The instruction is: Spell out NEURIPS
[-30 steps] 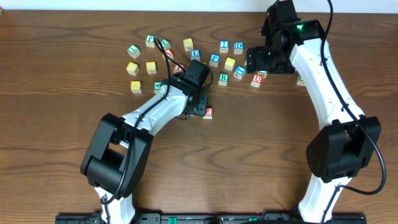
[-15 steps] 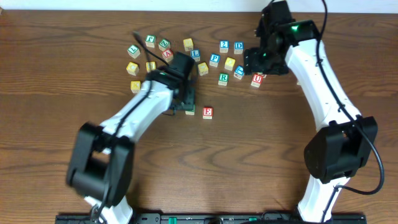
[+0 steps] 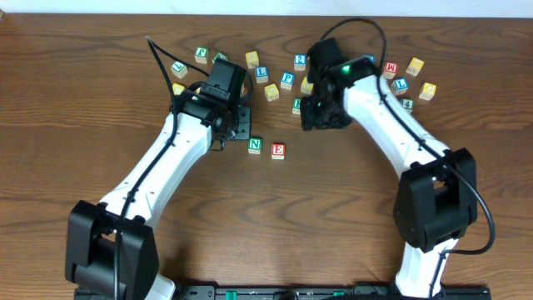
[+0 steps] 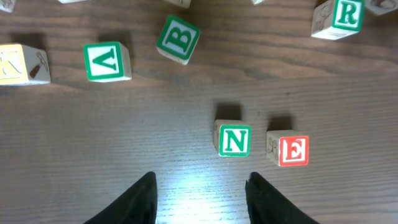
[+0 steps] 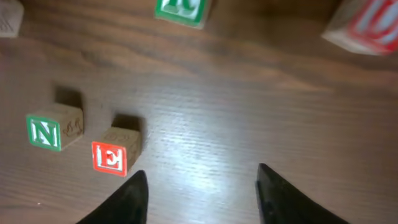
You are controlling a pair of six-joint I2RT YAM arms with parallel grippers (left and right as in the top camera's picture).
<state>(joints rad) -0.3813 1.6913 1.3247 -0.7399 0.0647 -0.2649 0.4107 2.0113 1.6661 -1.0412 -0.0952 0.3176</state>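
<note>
wood table (image 3: 50, 125) | left pincer (image 4: 200, 186) parted, empty | right pincer (image 5: 200, 180) parted, empty

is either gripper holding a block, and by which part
Nothing is held. Both are open and empty: the left gripper near the green-lettered wooden N cube, the right gripper near the red-lettered wooden E cube.

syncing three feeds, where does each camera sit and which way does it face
overhead: fixed above the table, looking down at a slant towards the far edge; left arm and right arm in view.
left wrist: on the left arm, looking down past the left gripper's open fingers at the N cube and E cube.
right wrist: on the right arm, angled down past the right gripper at the same pair.
shared: all three show that pair.
</note>
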